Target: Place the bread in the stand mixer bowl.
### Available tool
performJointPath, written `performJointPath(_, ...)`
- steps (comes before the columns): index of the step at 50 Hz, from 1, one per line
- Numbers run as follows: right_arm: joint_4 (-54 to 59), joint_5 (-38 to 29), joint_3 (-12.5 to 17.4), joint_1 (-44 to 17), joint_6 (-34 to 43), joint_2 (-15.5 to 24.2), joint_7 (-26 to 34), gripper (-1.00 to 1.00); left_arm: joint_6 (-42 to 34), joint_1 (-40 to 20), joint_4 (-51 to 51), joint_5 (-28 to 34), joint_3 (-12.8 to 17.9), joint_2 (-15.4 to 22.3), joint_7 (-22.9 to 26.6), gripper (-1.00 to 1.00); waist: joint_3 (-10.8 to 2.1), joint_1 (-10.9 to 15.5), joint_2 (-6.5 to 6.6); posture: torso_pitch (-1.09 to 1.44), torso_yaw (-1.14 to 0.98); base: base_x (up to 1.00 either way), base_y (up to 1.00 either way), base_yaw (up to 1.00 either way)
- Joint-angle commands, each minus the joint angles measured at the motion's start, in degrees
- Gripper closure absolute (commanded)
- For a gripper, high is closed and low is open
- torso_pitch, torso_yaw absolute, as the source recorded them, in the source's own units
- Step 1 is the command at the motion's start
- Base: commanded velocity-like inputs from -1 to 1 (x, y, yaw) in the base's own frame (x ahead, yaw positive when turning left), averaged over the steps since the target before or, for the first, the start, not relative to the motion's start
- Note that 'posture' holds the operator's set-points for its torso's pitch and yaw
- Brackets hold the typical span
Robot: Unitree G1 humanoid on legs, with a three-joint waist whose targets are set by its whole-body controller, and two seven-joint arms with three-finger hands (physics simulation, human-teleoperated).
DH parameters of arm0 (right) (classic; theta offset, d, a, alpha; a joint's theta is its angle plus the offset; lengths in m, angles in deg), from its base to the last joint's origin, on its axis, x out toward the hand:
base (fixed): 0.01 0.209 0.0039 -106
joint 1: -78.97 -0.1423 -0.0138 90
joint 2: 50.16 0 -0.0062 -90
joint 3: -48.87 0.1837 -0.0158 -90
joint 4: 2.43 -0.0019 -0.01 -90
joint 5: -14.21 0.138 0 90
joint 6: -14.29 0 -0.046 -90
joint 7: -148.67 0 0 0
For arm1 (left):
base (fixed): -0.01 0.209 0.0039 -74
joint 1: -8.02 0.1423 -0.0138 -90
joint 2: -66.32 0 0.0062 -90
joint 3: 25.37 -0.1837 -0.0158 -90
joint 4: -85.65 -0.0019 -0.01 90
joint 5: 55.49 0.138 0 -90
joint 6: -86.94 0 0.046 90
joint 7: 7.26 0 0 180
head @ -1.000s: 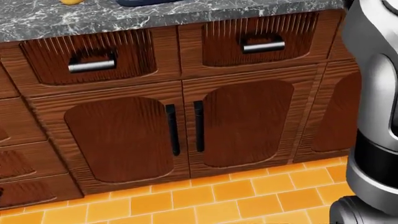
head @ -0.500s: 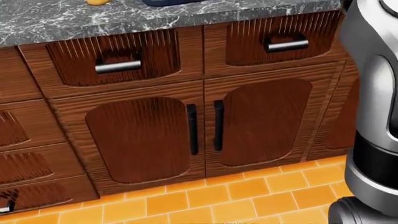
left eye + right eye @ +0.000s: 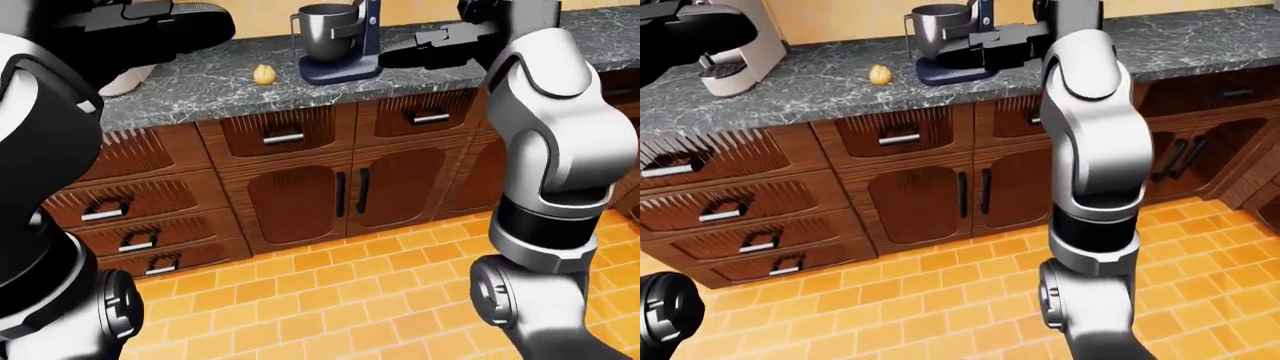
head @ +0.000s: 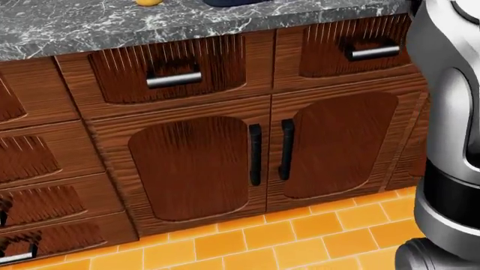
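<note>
We see the bread (image 3: 264,73), a small yellowish lump, lying on the grey marbled countertop (image 3: 200,82) in the upper middle of the left-eye view. It sits apart from the stand mixer (image 3: 345,45), just to its left. The steel bowl (image 3: 328,31) stands upright on the mixer's dark blue base. In the right-eye view a pale coffee machine (image 3: 740,52) occupies the upper left of the counter.

Our left hand (image 3: 160,26) is a black shape in the upper left of the left-eye view, raised over the counter and touching nothing we can make out; whether its fingers are spread or curled we cannot tell. Our right hand (image 3: 990,41) stretches out dark and flat just beside the mixer base in the right-eye view, with nothing in its grasp; its finger posture is likewise unclear.

The head view looks down on brown wooden cabinet doors (image 4: 263,157) with black vertical handles, drawers (image 4: 173,70) with silver pulls above them, and orange floor tiles (image 4: 300,242) along the bottom.
</note>
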Motion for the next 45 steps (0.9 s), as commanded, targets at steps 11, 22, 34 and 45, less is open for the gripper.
performJointPath(11, -0.8, -0.7, 0.5, -1.6, -2.0, 0.4, -0.2, -1.00, 1.3, -1.4, 0.6, 0.6, 0.5, 0.3, 0.6, -1.00, -2.29, 0.6, -2.12, 0.00, 0.00, 0.00, 0.26, 0.00)
performJointPath(22, -1.0, -0.8, 0.5, -1.6, -1.8, 0.3, -0.1, -1.00, 1.1, -1.5, 0.7, 0.4, 0.5, 0.3, 0.4, -1.00, -1.93, 0.0, 3.59, 0.00, 0.00, 0.00, 0.26, 0.00)
performJointPath(34, -1.0, -0.9, 0.2, -1.4, -2.5, 0.2, 0.5, -1.00, 1.0, -1.5, 0.6, 0.6, 0.8, 0.3, 0.5, -1.00, 0.11, 0.9, -0.89, 0.00, 0.00, 0.00, 0.06, 0.00)
performJointPath(45, -1.3, -1.7, 0.0, -1.5, -2.0, 0.0, 0.9, -1.00, 0.8, -1.6, 0.8, 0.0, 0.6, 0.4, -0.1, -1.00, -0.76, 0.3, 0.65, 0.00, 0.00, 0.00, 0.00, 0.00)
